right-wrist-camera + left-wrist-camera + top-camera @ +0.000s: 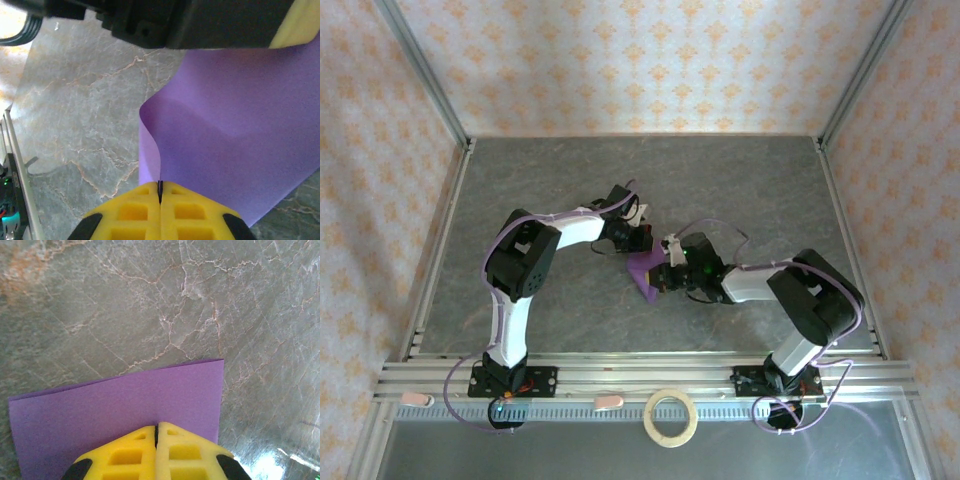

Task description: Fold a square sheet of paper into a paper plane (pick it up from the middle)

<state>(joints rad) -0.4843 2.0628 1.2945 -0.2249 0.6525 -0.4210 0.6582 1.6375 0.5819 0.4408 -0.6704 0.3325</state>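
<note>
The square sheet of paper (642, 272) is purple and sits bent between my two grippers at the middle of the grey table. My left gripper (638, 240) meets it from the far side. In the left wrist view its yellow fingertips (150, 440) are pressed together on the paper (120, 400), which spreads out beyond them with a doubled far edge. My right gripper (662, 275) is shut on the near edge. In the right wrist view the paper (235, 135) curls up from the right gripper (160, 186) toward the left gripper's black body (200, 20).
A tan tape ring (671, 417) lies on the front rail between the arm bases. Aluminium frame rails (440, 250) border the table on the left, right and front, with patterned walls behind. The marbled grey table surface (740, 180) spreads around the paper.
</note>
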